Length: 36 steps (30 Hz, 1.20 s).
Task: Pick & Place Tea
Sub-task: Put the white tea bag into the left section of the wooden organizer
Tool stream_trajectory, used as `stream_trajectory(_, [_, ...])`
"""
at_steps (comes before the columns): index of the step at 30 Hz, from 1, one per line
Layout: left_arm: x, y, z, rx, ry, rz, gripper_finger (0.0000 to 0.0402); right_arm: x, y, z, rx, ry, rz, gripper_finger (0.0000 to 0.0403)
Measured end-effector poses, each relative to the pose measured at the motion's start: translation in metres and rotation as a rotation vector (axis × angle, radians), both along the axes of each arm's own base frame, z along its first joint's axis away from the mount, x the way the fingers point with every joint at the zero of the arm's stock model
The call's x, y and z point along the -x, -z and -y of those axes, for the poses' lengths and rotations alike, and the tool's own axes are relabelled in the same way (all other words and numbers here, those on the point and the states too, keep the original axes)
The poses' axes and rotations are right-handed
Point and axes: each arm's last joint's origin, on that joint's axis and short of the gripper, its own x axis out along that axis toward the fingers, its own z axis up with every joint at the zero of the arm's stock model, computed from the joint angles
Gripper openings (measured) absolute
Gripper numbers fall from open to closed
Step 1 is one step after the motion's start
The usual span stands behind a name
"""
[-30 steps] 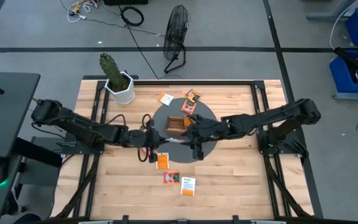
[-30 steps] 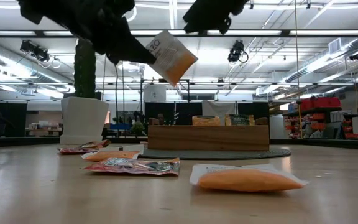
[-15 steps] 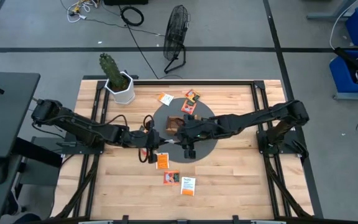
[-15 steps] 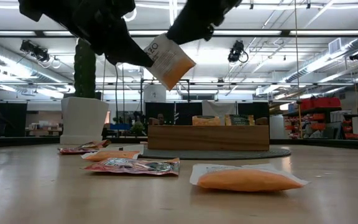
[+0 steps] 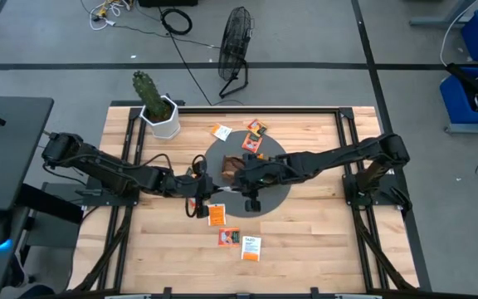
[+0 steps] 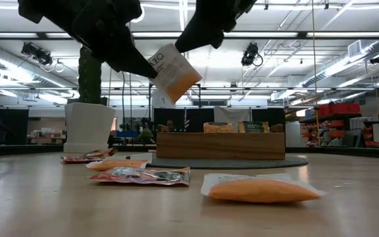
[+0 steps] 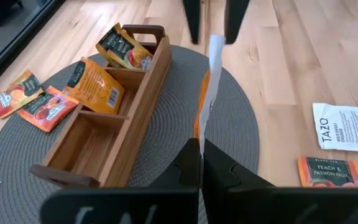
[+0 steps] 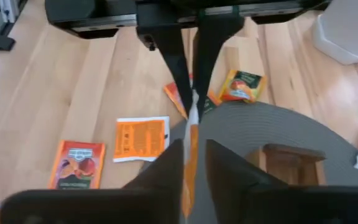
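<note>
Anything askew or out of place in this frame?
One thing: a tea sachet hangs tilted in mid-air above the table, pinched by the left end effector while the right end effector straddles its other edge. Several sachets lie scattered on the table outside the wooden tray.

The left claw [image 5: 205, 193] and right claw [image 5: 237, 182] meet over the round mat's [image 5: 276, 196] near-left edge, a tea sachet [image 6: 174, 74] between them. Behind them the wooden tray [image 7: 114, 121] sits on the mat. Nearer, several sachets [image 5: 250, 247] lie on the worktop [image 5: 314, 249].
</note>
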Motion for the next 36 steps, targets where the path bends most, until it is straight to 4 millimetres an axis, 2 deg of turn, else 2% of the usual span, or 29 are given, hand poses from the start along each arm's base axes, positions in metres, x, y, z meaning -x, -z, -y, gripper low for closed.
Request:
stream_trajectory(4, [0.000,0.000,0.000,0.000,0.000,-0.003,0.0002,0.000,0.000,0.000,-0.014,-0.016,-0.002,0.0016])
stream_trajectory(7, [0.001,0.001,0.000,0.004,-0.005,-0.015,0.0002,0.000,0.000,-0.001,-0.030,-0.031,-0.004,0.0010])
stream_trajectory(10, [0.002,0.003,0.000,0.009,-0.010,-0.028,0.0002,0.000,0.000,-0.002,-0.037,-0.027,-0.008,0.0039])
stream_trajectory(17, [0.001,0.002,0.000,0.012,-0.010,-0.018,0.0002,-0.004,0.001,-0.002,-0.043,-0.021,0.022,0.0157])
stream_trajectory(19, [0.001,0.001,0.000,0.013,-0.009,-0.014,0.0002,-0.007,0.007,-0.002,-0.043,-0.018,0.007,0.0175])
stream_trajectory(22, [0.001,0.001,0.000,0.017,-0.002,-0.015,0.0002,-0.012,0.017,0.001,-0.043,-0.008,-0.013,0.0182])
stream_trajectory(25, [0.001,0.002,0.000,0.017,-0.001,-0.021,0.0002,-0.015,0.023,0.004,-0.029,0.002,-0.024,0.0167])
stream_trajectory(28, [0.002,0.002,0.000,0.016,-0.001,-0.028,0.0002,-0.017,0.021,0.006,-0.030,0.005,0.007,0.0138])
stream_trajectory(31, [0.002,0.002,0.000,0.015,-0.001,-0.028,0.0002,-0.017,0.021,0.006,-0.046,-0.013,0.002,0.0093])
stream_trajectory(34, [0.001,0.002,0.000,0.016,-0.001,-0.025,0.0002,-0.016,0.022,0.006,-0.066,-0.045,-0.020,0.0028])
stream_trajectory(36, [0.001,0.002,0.000,0.016,0.000,-0.024,0.0002,-0.016,0.023,0.007,-0.060,-0.047,-0.024,0.0010])
